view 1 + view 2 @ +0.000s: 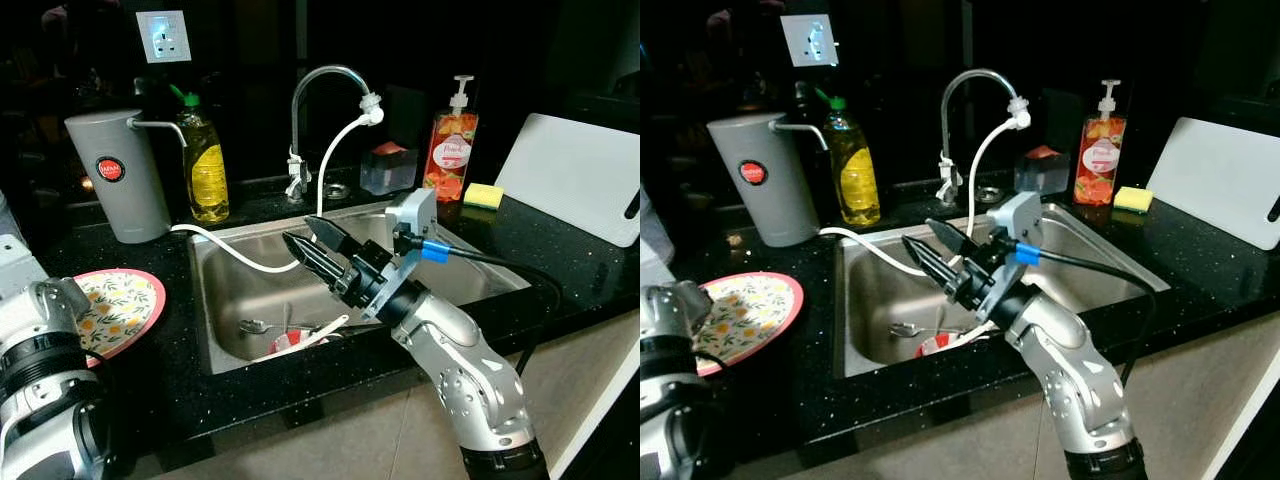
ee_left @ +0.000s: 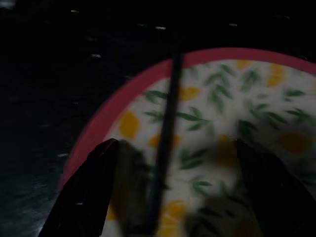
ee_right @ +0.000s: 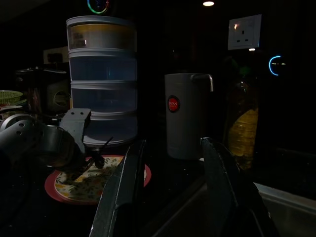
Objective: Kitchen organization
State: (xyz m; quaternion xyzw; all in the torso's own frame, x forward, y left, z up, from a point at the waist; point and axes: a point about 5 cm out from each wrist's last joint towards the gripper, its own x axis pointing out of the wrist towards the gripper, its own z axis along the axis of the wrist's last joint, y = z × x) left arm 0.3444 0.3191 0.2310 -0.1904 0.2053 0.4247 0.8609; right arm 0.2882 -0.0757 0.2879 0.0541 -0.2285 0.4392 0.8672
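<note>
Holding over the sink: I see my right gripper (image 1: 305, 243) above the stainless-steel sink basin (image 1: 225, 300), its black fingers parted and carrying nothing.
Left gripper: my left gripper (image 2: 177, 163) sits low over the round red-rimmed plate with leaf and lemon print (image 1: 125, 305) — fingers spread apart, a thin dark stick-like thing visible between them.
Plate position: on the black speckled worktop (image 1: 150, 385), left of the sink.
In the basin: a metal spoon (image 1: 262, 326) and red-and-white dishware (image 1: 290, 342) — details unclear to me.

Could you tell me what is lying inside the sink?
The sink holds a spoon, a red-and-white dish with a pale utensil, and the white hose. The right arm covers the rest.
</note>
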